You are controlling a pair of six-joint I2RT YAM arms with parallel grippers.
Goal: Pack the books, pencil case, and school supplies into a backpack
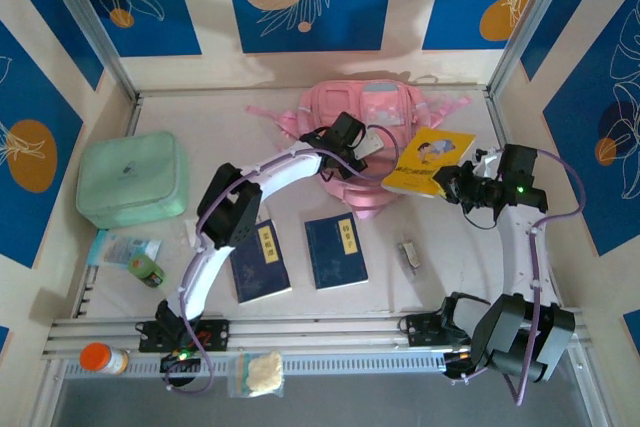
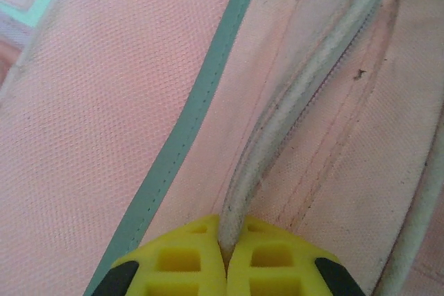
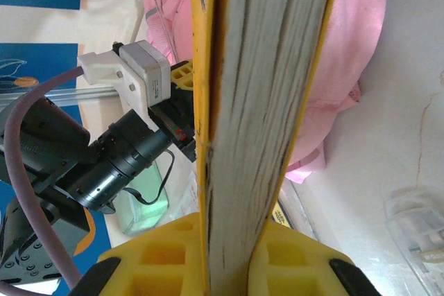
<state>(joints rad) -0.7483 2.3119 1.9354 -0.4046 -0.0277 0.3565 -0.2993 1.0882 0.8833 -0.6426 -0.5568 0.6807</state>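
White table [image 1: 225,117] | left end effector [image 2: 225,237] pinching backpack [image 2: 104,102] seam | right end effector [image 3: 232,240] clamping yellow book [image 3: 263,67]

The right gripper [image 3: 232,258] clamps a yellow book [image 3: 263,67] edge-on, pages facing the lens, a yellow finger pressed against each cover. Behind it the pink backpack [image 3: 354,53] lies on the pale table [image 3: 409,109]. At left, the left gripper [image 3: 182,74] reaches the backpack, with its white-and-silver wrist camera [image 3: 111,161] nearer the lens. A clear plastic item [image 3: 416,230] sits lower right.
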